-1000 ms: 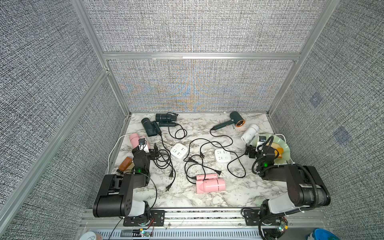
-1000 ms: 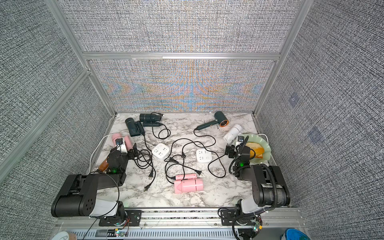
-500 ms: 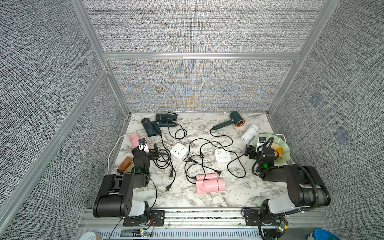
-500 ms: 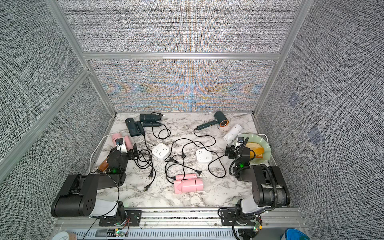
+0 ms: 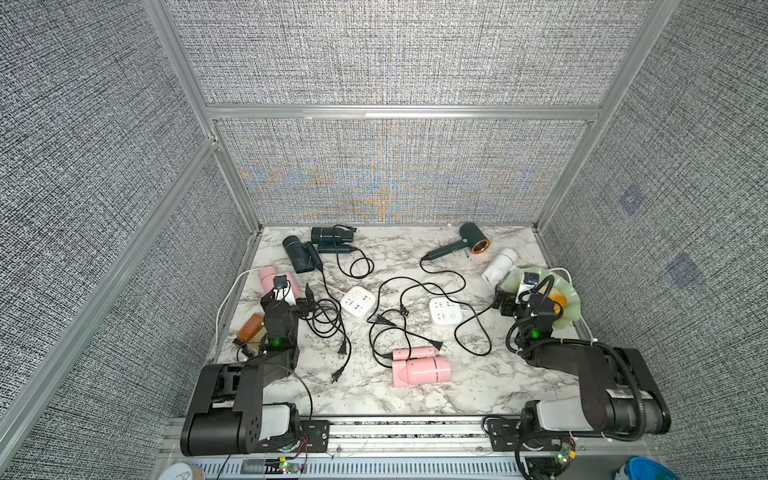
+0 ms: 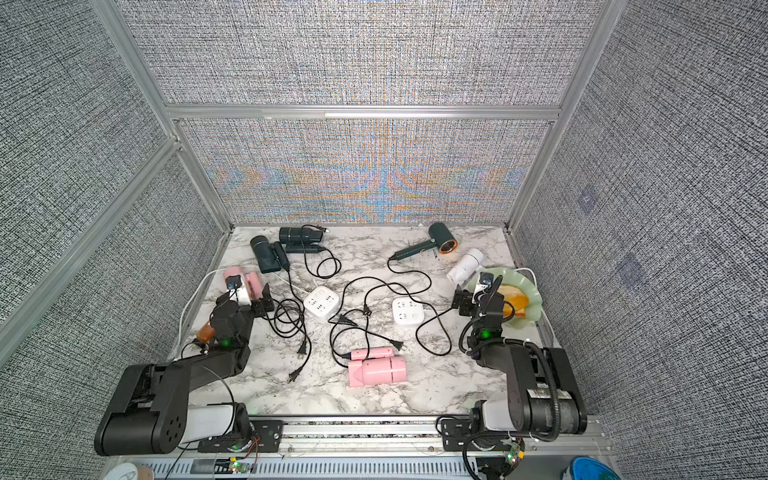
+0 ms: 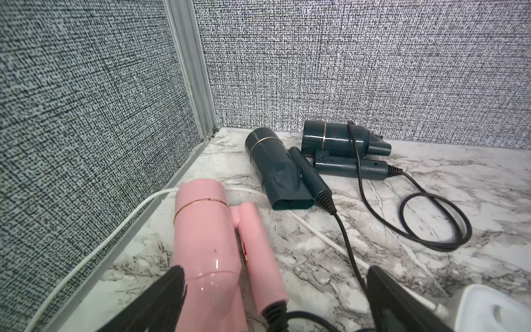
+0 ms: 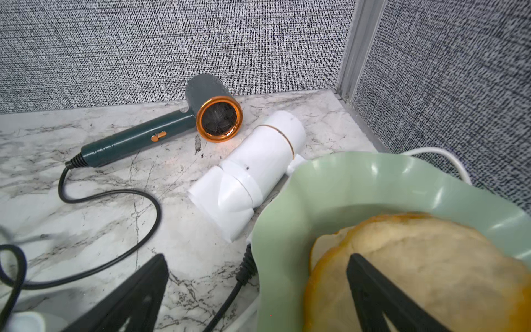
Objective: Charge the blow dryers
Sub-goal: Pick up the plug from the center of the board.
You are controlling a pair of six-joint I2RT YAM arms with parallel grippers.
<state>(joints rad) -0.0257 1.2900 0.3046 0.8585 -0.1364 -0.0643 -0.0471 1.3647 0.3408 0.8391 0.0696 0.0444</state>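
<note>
Marble table (image 5: 478, 386), six blow dryers (image 5: 422, 370), two power strips (image 5: 357, 302), one bottle (image 5: 250, 327)

Pink dryer (image 7: 207, 253); white dryer (image 8: 258, 169); pale-green plate (image 8: 359, 184); grey-veined white marble table (image 5: 478, 386)

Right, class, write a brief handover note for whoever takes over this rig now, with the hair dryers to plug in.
Left gripper open, empty, close to a pink dryer. Right gripper open, empty, over the green plate edge.
Two teal dryers far left; green dryer and white dryer far right; second pink dryer near the front.
Done: nothing; no plug appears seated in either power strip.
Left: plug in all six.
</note>
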